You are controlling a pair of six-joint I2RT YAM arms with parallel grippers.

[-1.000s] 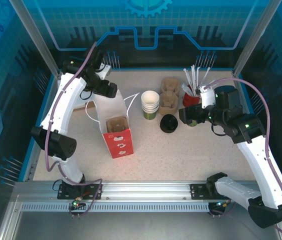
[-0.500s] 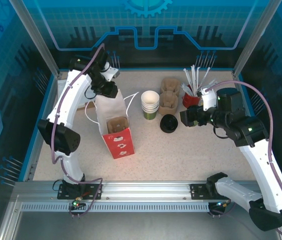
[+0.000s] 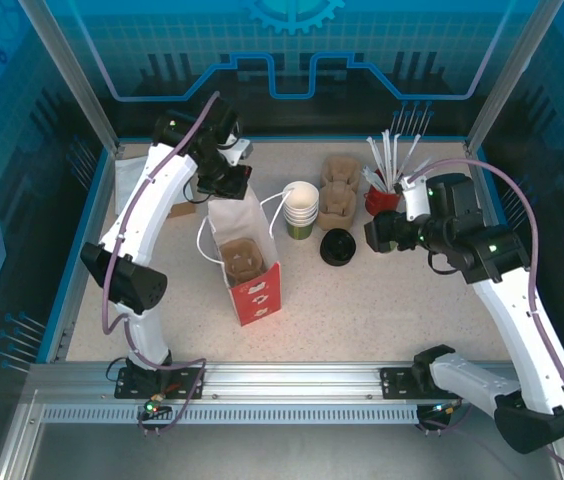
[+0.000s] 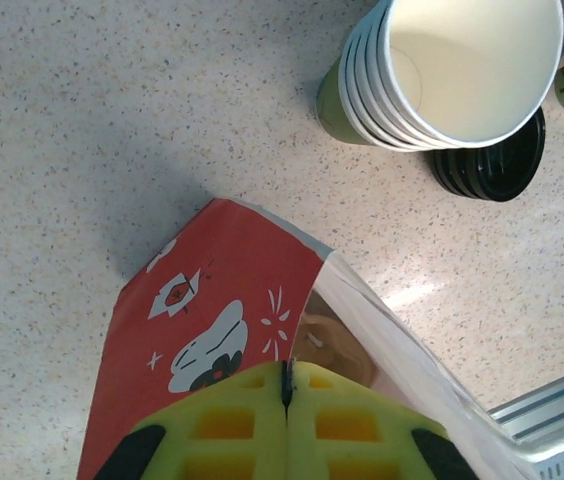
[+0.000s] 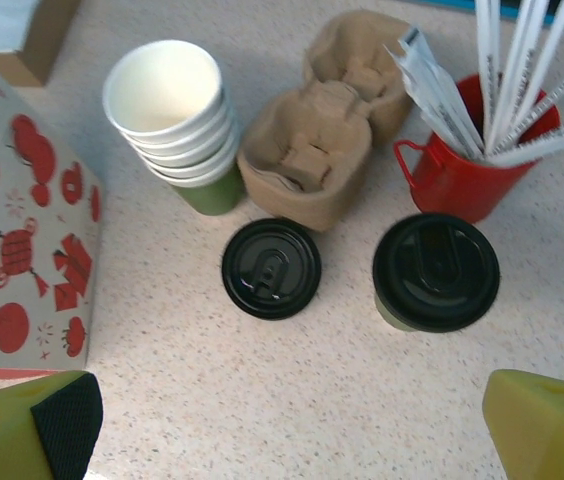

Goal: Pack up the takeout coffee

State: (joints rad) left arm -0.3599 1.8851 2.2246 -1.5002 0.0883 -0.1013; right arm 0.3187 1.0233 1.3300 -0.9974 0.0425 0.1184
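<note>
Left end effector (image 4: 287,400) grips red paper bag (image 4: 212,320) rim; released right end effector (image 5: 287,425) should centre over black-lidded paper cup (image 5: 435,272), toward 1 o'clock.

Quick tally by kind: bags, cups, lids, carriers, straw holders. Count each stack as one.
Paper bag: 1
Cup stack: 1
Lidded cup: 1
Lid pile: 1
Red cup of straws: 1
Cardboard carriers: 2, one inside the bag
Total: 7

Left arm stretched far forward, left gripper (image 3: 230,186) fingers pressed together, pinching bag (image 3: 260,293) rim. Right arm bent, right gripper (image 5: 287,425) spread wide.
</note>
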